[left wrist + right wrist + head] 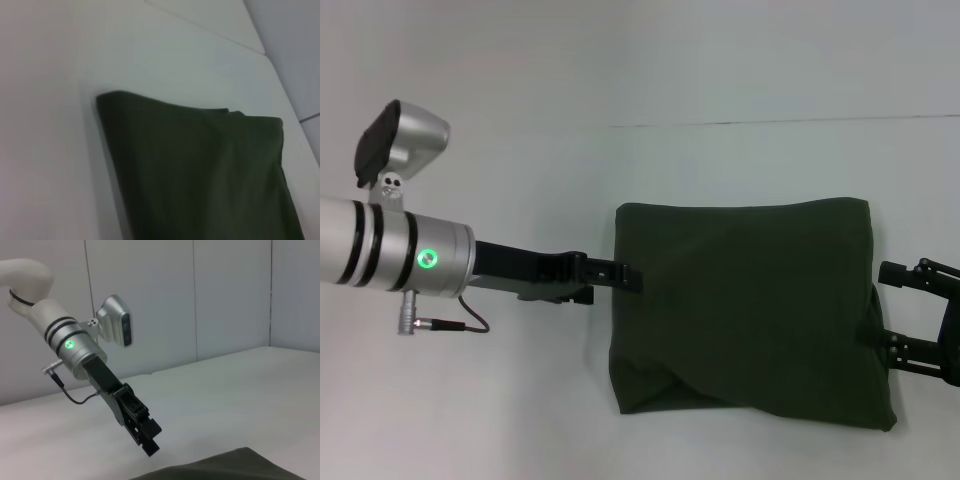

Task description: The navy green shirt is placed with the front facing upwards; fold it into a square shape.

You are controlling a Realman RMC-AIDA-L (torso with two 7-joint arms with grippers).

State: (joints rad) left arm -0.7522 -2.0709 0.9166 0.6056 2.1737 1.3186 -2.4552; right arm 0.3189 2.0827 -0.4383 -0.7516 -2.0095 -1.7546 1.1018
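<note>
1 navy green shirt [750, 310], folded; apparently 2 grippers: left gripper [625, 272], right gripper [895, 310].

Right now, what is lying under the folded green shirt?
Only the white table shows around the navy green shirt, which lies flat on it. Whatever is beneath is covered by the cloth, and so are the folded-in layers and the front of the shirt.

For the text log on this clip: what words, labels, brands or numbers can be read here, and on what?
None can be read. The navy green shirt lies folded with only plain green cloth showing. The left gripper and right gripper show no legible markings; the left arm's green ring light carries no characters.
</note>
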